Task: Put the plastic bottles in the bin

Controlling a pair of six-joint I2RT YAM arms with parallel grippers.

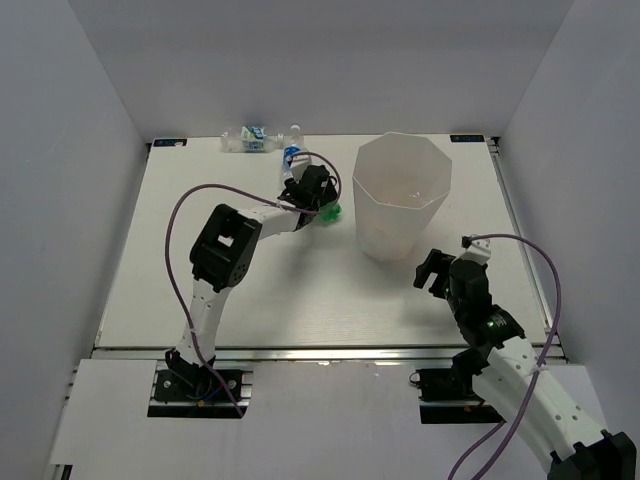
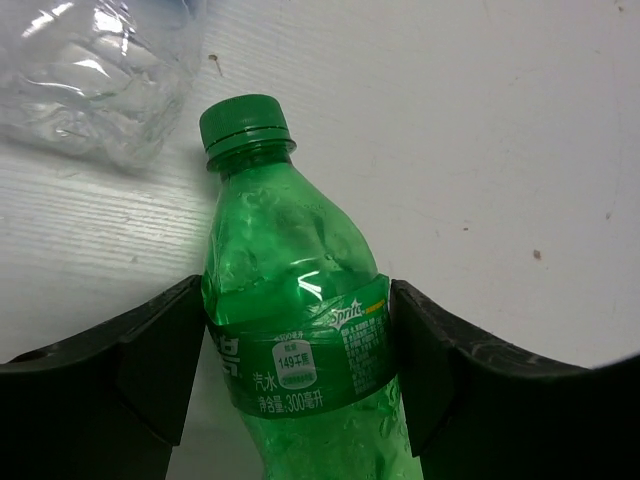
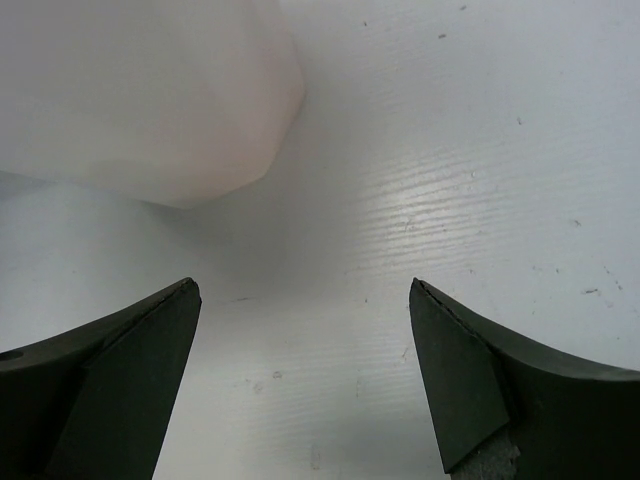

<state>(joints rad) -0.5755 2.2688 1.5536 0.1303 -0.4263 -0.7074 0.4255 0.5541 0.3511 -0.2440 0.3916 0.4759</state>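
Fingers (image 2: 150,365) of the left gripper (image 2: 296,300) clamp the green bottle (image 2: 285,240) at its label, on the counter (image 1: 300,290) just left of the bin (image 1: 395,225). The right gripper (image 3: 303,290) gapes wide and empty near the bin's near-right side. Clear bottles (image 1: 250,139), apparently two, sit at the far edge.

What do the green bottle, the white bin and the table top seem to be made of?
The green bottle: thin clear-green plastic, glossy; light passes through and its wall shows dents.
The bin: white translucent plastic, rather matt; its faceted walls glow with light.
The table top: perhaps white laminated or painted board; faint grain lines show, the core is hidden.
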